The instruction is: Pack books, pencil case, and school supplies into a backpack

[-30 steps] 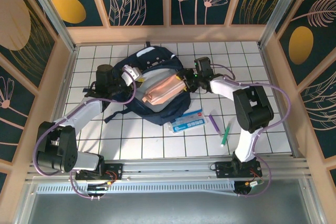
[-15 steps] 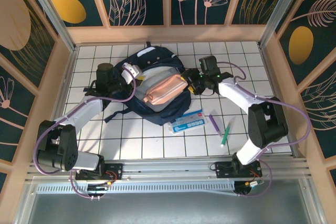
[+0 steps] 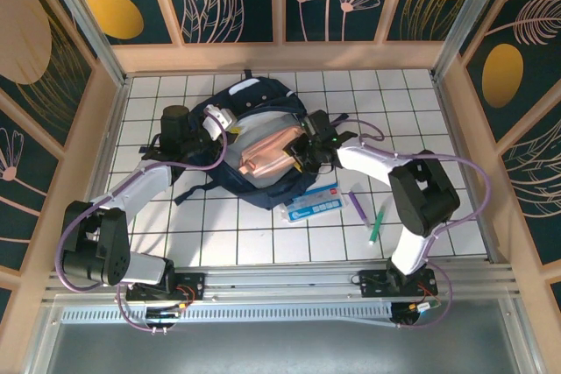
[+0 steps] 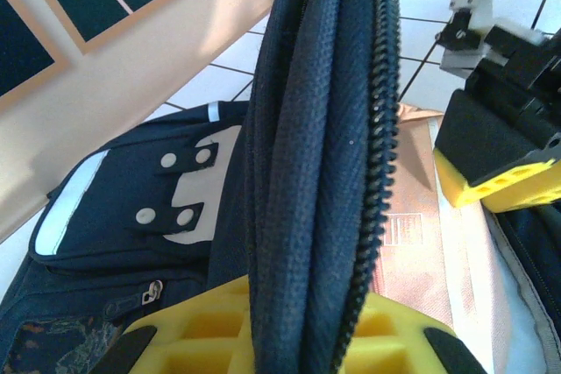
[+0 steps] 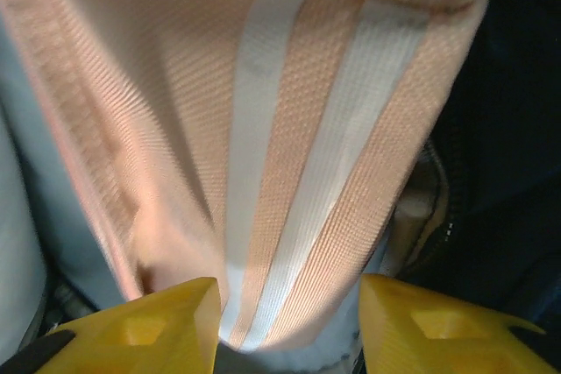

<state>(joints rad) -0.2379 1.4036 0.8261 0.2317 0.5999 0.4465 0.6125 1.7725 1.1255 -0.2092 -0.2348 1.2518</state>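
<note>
A big navy backpack [image 3: 263,192] with pale patches lies open at the middle of the white tiled table [image 3: 412,102]. A pink, white-striped pencil case [image 3: 267,155] sits in its mouth. The left gripper [image 3: 230,127] is clamped on the backpack's zipper edge. The right gripper [image 3: 300,153] has its yellow fingers apart at the case's end.

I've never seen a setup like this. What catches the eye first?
A big navy backpack lies open mid-table, the left gripper pinching its zipper edge. A pink pencil case sits in its mouth, the right gripper straddling its end. A blue-labelled pack, a purple pen and a green pen lie beside it.
</note>
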